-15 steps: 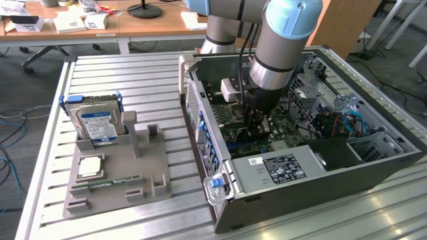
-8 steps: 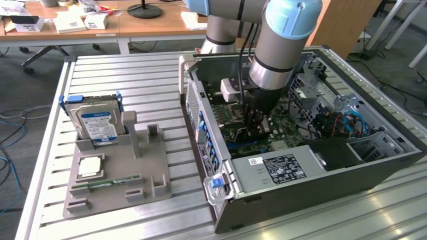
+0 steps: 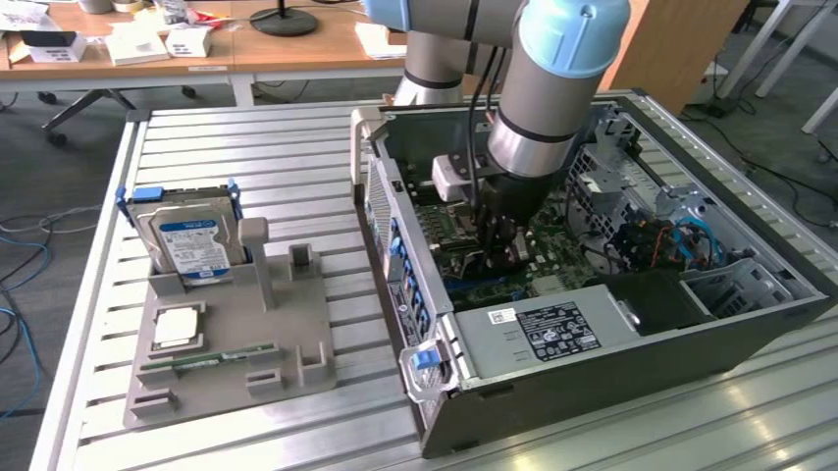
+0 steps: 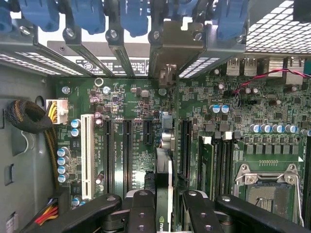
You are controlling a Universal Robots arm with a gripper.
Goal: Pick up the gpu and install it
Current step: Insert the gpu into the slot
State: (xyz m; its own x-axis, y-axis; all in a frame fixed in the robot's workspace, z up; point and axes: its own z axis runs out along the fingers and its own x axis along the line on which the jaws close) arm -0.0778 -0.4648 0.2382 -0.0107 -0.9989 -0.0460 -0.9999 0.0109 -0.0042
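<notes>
Held edge-on between the black jaws of the gripper [image 4: 163, 213], the thin green gpu card with silver end bracket [image 4: 164, 160] hangs just above the green motherboard [image 4: 233, 121], inside the open grey computer case [image 3: 629, 363] on the slatted metal table [image 3: 262, 147]. Installation is underway; seating it calls, I judge, for aligning its edge over a black expansion slot [image 4: 127, 155], bracket toward the rear openings.

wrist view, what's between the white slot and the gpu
In the wrist view, three black slots sit on the motherboard between the white slot and the gpu.
</notes>
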